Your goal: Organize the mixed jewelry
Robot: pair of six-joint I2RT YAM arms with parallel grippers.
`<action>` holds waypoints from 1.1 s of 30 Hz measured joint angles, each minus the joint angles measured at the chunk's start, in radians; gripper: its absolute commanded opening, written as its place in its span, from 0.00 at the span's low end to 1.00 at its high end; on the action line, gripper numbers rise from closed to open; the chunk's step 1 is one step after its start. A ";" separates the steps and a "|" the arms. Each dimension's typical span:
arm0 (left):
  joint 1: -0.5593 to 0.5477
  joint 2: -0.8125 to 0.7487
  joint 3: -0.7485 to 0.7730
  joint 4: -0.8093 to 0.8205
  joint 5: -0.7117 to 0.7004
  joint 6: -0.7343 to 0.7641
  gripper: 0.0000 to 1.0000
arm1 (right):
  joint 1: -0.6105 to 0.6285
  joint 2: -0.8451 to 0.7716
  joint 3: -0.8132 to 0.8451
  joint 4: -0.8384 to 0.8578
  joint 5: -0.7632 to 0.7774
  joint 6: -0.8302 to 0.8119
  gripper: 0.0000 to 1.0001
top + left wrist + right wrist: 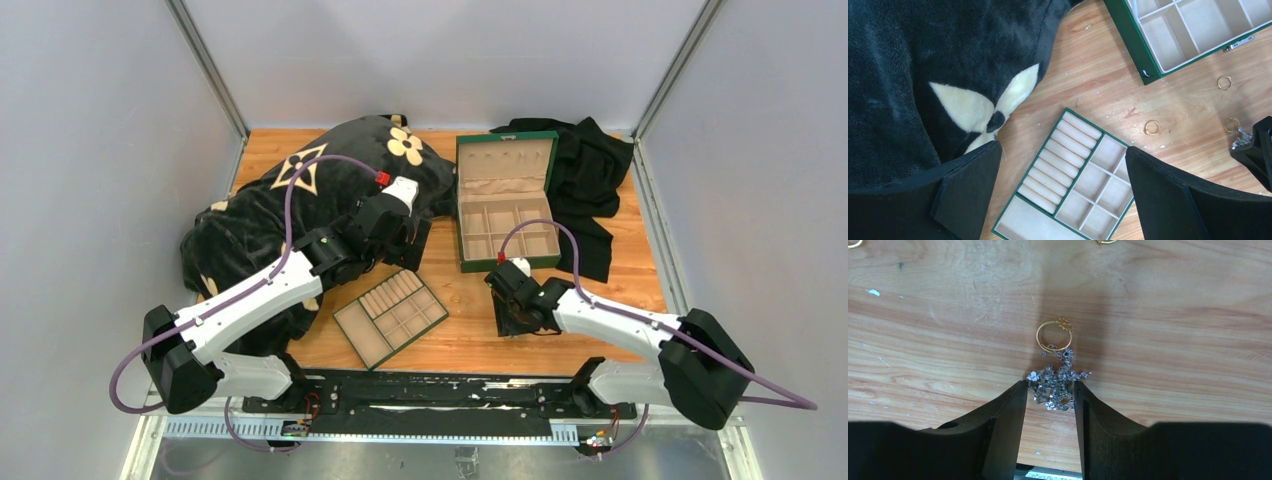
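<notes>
Silvery and tangled, the sparkly cluster [1058, 377] lies on the wooden surface [1173, 340] in front of the green jewelry box [505, 200]. The right hand [1050, 390] is lowered onto the cluster, closing on it, with one dark finger against each side. A thin gold ring [1054, 336] lies flat just beyond the fingertips, its near edge touching the cluster's far end. Two more gold rings [1151, 127] [1224, 82] lie apart on the bare wood, one toward the green tray [1110, 152] and one near the box's front wall. The tray sits at an angle on the surface, with its ring rolls and beige compartments showing. The left hand [1063, 160] hovers above the tray, released, its fingers spread wide and holding nothing. A black plush blanket [923, 75] with cream flower shapes covers the surface's left side.
</notes>
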 measured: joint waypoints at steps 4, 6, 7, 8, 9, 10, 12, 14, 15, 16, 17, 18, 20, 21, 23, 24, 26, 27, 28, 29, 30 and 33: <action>0.000 0.000 0.000 0.000 0.000 -0.002 1.00 | 0.000 0.016 0.002 0.012 0.010 -0.014 0.36; 0.000 0.000 0.000 0.000 0.002 -0.003 1.00 | 0.002 0.028 0.010 0.016 0.013 -0.020 0.31; 0.000 0.000 0.000 0.000 0.003 -0.003 1.00 | 0.002 0.033 0.013 0.018 0.013 -0.022 0.30; 0.000 0.000 0.000 0.000 0.004 -0.004 1.00 | 0.002 0.034 0.014 0.019 0.013 -0.024 0.26; 0.000 0.000 0.000 0.000 0.006 -0.005 1.00 | 0.003 0.034 0.014 0.023 0.012 -0.024 0.23; 0.000 0.000 0.000 0.000 0.007 -0.006 1.00 | 0.003 0.034 0.014 0.024 0.011 -0.024 0.20; 0.000 0.000 0.000 0.000 0.007 -0.006 1.00 | 0.005 0.029 0.013 0.025 0.013 -0.024 0.14; 0.000 0.000 0.000 0.000 0.007 -0.006 1.00 | 0.005 0.016 0.013 0.011 0.019 -0.026 0.13; 0.000 0.000 0.000 0.000 0.008 -0.007 1.00 | 0.004 0.005 0.012 0.002 0.023 -0.026 0.10; 0.000 0.000 0.000 0.000 0.009 -0.010 1.00 | 0.005 -0.011 0.012 -0.011 0.026 -0.026 0.09; 0.000 0.001 0.000 0.000 0.010 -0.010 1.00 | 0.005 -0.022 0.012 -0.020 0.028 -0.027 0.08; 0.000 0.002 0.000 0.000 0.011 -0.010 1.00 | 0.005 -0.034 0.013 -0.030 0.032 -0.027 0.06; 0.000 0.004 0.000 0.000 0.013 -0.013 1.00 | 0.005 -0.062 0.013 -0.059 0.040 -0.027 0.02; 0.000 0.006 0.000 0.000 0.014 -0.014 1.00 | 0.005 -0.074 0.015 -0.074 0.042 -0.027 0.00; 0.000 0.010 0.000 0.000 0.015 -0.014 1.00 | 0.005 -0.097 0.026 -0.110 0.047 -0.027 0.00; 0.000 0.013 0.000 0.001 0.016 -0.016 1.00 | 0.005 -0.108 0.037 -0.132 0.051 -0.027 0.00; 0.000 0.015 0.000 0.002 0.018 -0.018 1.00 | 0.005 -0.124 0.064 -0.168 0.062 -0.028 0.00; 0.000 0.017 0.000 0.003 0.019 -0.018 1.00 | 0.005 -0.133 0.080 -0.186 0.068 -0.028 0.00; 0.000 0.019 0.000 0.003 0.019 -0.018 1.00 | 0.005 -0.142 0.100 -0.207 0.075 -0.031 0.00; 0.000 0.021 0.000 0.005 0.021 -0.018 1.00 | 0.005 -0.151 0.118 -0.222 0.080 -0.034 0.00; 0.000 0.021 0.000 0.006 0.021 -0.018 1.00 | 0.005 -0.159 0.133 -0.233 0.085 -0.037 0.00; 0.000 0.023 0.000 0.007 0.023 -0.018 1.00 | 0.005 -0.179 0.185 -0.274 0.101 -0.048 0.00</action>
